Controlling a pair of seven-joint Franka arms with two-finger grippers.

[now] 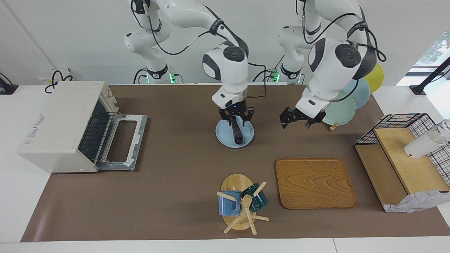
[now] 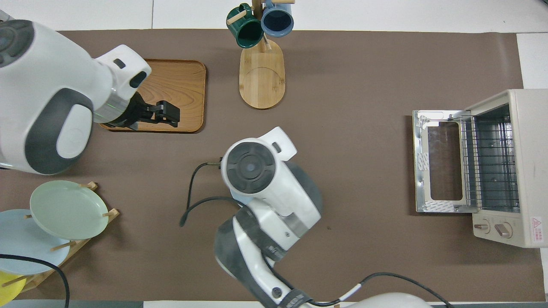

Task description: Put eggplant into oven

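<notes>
Mugs on their wooden tree (image 1: pixel 240 205) sit far from me. Oven (image 1: pixel 66 126) gapes, door flat, ready. My right gripper (image 1: pixel 236 117) has jaws part open above the eggplant (image 1: pixel 237 131) on its blue plate (image 1: pixel 225 135). Left gripper (image 1: pixel 297 119) moves, jaws apart.

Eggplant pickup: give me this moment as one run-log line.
right gripper: above eggplant, grasp unclear | eggplant: on blue plate | oven: door open | left gripper: moving in the air, open

right gripper (image 1: pixel 236 118) above eggplant (image 1: pixel 237 133) on blue plate (image 1: pixel 225 135); oven (image 1: pixel 66 126) door open.
</notes>
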